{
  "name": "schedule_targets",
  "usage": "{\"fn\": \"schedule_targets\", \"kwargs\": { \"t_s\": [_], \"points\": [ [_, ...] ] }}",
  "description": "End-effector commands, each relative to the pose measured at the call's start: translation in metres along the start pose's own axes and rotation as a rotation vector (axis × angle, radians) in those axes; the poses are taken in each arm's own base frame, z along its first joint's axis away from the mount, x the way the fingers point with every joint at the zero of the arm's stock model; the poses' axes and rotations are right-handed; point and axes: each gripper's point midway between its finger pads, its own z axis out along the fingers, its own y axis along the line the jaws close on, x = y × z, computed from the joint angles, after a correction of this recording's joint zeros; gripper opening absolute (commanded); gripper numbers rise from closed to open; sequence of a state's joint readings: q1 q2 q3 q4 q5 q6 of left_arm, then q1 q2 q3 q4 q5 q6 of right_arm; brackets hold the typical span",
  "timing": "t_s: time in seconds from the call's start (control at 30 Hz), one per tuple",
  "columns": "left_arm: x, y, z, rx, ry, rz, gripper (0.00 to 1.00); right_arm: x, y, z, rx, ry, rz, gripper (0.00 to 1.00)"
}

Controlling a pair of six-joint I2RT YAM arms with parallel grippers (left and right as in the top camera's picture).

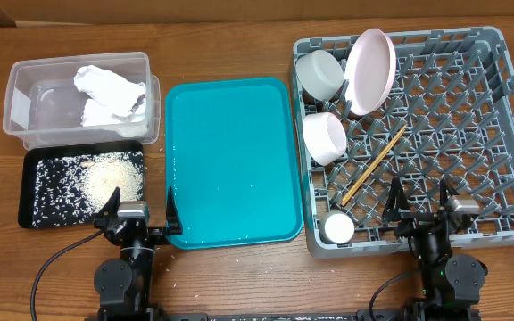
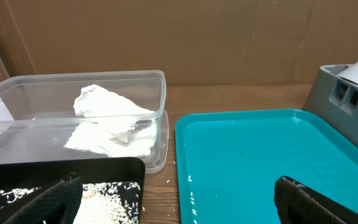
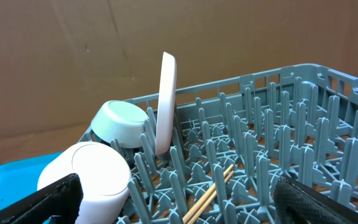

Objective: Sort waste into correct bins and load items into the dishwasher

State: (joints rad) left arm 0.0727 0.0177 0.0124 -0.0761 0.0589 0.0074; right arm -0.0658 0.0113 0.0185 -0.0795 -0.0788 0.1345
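Left gripper (image 1: pixel 141 207) is hovering at the near edge, jaws standing apart, gripping nothing. Right gripper (image 1: pixel 419 198) is doing likewise over the near side of the grey lattice plastic dish rack (image 1: pixel 471 116). Inside it, a small white cup (image 1: pixel 338 226) is sitting near-left. Thin wooden chopsticks (image 1: pixel 374 164) are lying with their long axis running near-left to far-right. Two white bowls (image 1: pixel 325 137) are leaning among the pegs. A round pale pink plate (image 1: pixel 369 71) is standing on edge. Leftward, white rice-like grains (image 1: pixel 110 176) are lying in the shallow black tray (image 1: pixel 32 162). Crumpled white napkins (image 1: pixel 105 94) are sitting in the clear plastic tub (image 1: pixel 20 94) beyond.
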Motion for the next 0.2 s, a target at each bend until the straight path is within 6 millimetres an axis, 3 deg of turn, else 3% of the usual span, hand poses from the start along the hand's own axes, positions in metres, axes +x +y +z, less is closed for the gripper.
{"fn": "schedule_targets", "kwargs": {
  "t_s": [0.0, 0.17],
  "points": [
    [0.0005, 0.0032, -0.0002, -0.016, -0.007, 0.012, 1.00, 0.0022, -0.0008, 0.0001, 0.000, -0.002, -0.001, 1.00],
    [0.0005, 0.0032, -0.0002, -0.016, -0.007, 0.012, 1.00, 0.0022, -0.0008, 0.0001, 0.000, -0.002, -0.001, 1.00]
  ]
}}
